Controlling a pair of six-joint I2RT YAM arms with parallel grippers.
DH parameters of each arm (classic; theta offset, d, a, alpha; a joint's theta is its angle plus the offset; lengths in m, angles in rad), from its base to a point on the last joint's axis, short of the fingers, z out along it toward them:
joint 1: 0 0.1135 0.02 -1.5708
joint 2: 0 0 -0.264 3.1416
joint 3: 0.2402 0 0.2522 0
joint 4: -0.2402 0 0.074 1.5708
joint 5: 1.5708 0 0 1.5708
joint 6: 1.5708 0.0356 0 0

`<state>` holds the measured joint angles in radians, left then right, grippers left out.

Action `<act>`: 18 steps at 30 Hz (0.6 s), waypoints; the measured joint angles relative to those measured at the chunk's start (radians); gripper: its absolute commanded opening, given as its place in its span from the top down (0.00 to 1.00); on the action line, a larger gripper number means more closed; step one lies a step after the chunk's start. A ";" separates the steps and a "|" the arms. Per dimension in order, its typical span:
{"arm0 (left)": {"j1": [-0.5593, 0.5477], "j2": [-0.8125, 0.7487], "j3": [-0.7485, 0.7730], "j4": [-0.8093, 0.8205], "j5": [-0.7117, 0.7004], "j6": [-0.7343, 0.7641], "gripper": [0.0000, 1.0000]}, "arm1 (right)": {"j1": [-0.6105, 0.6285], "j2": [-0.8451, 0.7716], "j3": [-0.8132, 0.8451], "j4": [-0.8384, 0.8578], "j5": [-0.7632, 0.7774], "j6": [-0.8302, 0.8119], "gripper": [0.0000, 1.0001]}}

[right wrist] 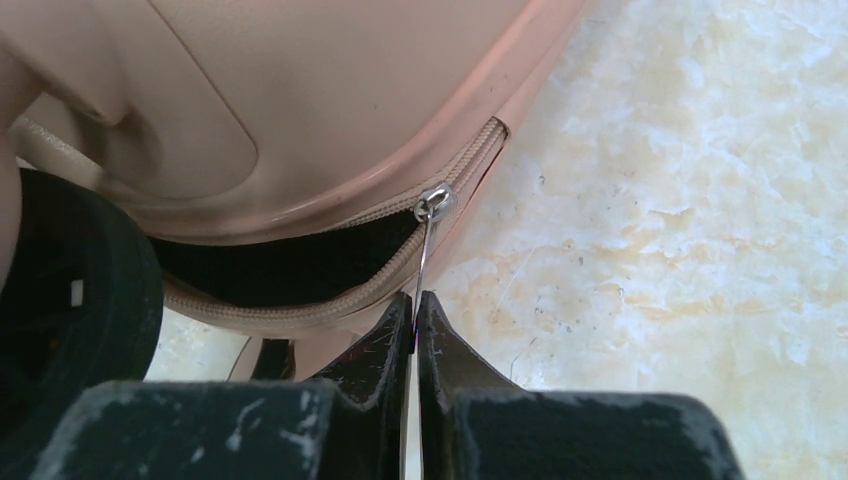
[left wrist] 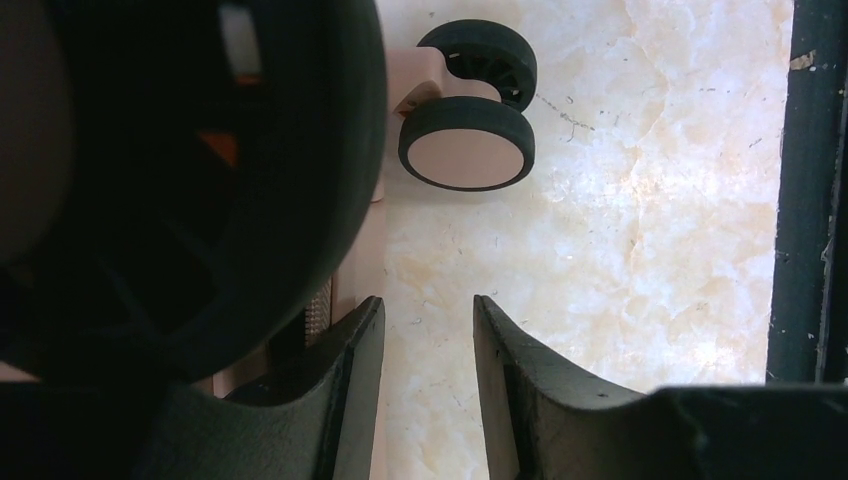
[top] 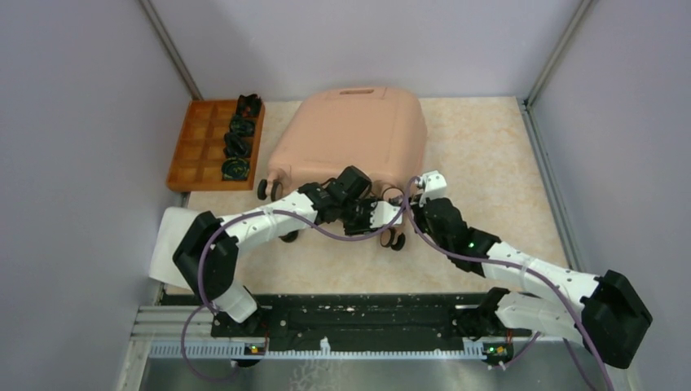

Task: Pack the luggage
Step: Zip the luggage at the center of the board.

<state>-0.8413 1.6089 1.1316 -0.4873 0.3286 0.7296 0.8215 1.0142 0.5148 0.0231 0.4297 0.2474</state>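
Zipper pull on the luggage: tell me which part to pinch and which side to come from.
Pinch the free end of the zipper pull, the thin metal tab sticking out from the slider at the luggage corner. Come from the table side, facing the shell, jaws closing across the tab. The right gripper is shut on it this way; the tab stands clear of the shell there.

light: bright, even | shadows: soft | glare: tabletop (left wrist: pixel 650 250) washed out | blur: close-up wheel (left wrist: pixel 200 180)
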 measured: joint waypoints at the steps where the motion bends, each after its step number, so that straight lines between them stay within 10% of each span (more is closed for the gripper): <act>1: 0.002 -0.001 0.000 -0.002 0.001 0.002 0.55 | 0.003 0.000 0.000 0.000 0.000 0.000 1.00; 5: 0.011 -0.027 -0.018 0.006 0.003 0.007 0.55 | 0.015 -0.018 0.000 -0.006 -0.024 0.008 1.00; 11: 0.037 -0.036 -0.044 0.039 -0.006 0.003 0.56 | 0.099 -0.112 -0.003 -0.035 -0.299 0.094 0.53; 18: 0.044 -0.020 -0.049 0.101 -0.066 -0.032 0.57 | -0.117 -0.238 0.023 -0.114 -0.551 0.171 0.32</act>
<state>-0.7975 1.5887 1.0828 -0.3859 0.2630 0.6971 0.7048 0.7757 0.5377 -0.0914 -0.1211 0.4179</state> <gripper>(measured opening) 0.435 0.652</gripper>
